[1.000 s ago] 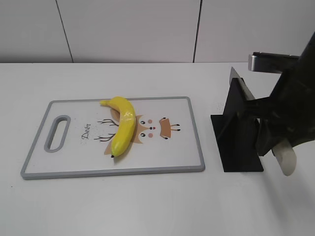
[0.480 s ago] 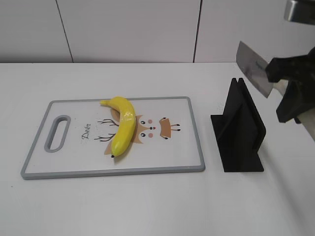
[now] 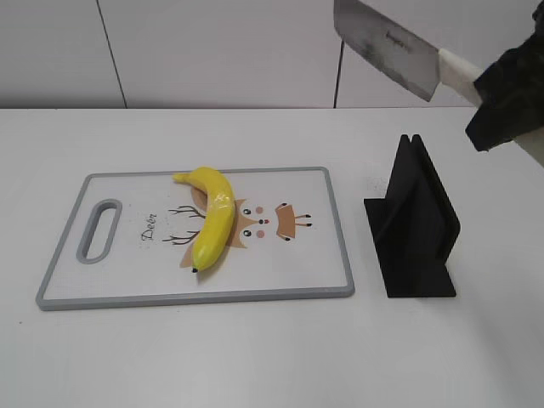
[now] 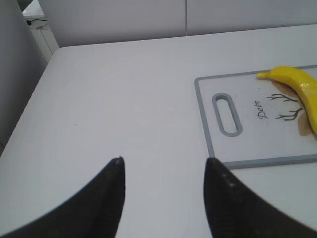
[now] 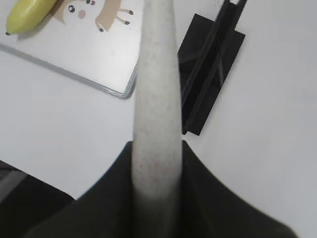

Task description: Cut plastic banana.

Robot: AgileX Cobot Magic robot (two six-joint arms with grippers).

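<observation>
The yellow plastic banana lies whole on the white cutting board, about at its middle; it also shows in the left wrist view and the right wrist view. My right gripper is shut on the white handle of a cleaver, whose steel blade is raised high at the upper right, above the black knife stand. My left gripper is open and empty over bare table left of the board.
The black knife stand sits right of the board with its slot empty. The board has a grey rim and a handle slot at its left end. A white tiled wall runs behind the table.
The right gripper has lifted the cleaver out of the black stand and raised it up and to the left. The banana and the board have not moved.
</observation>
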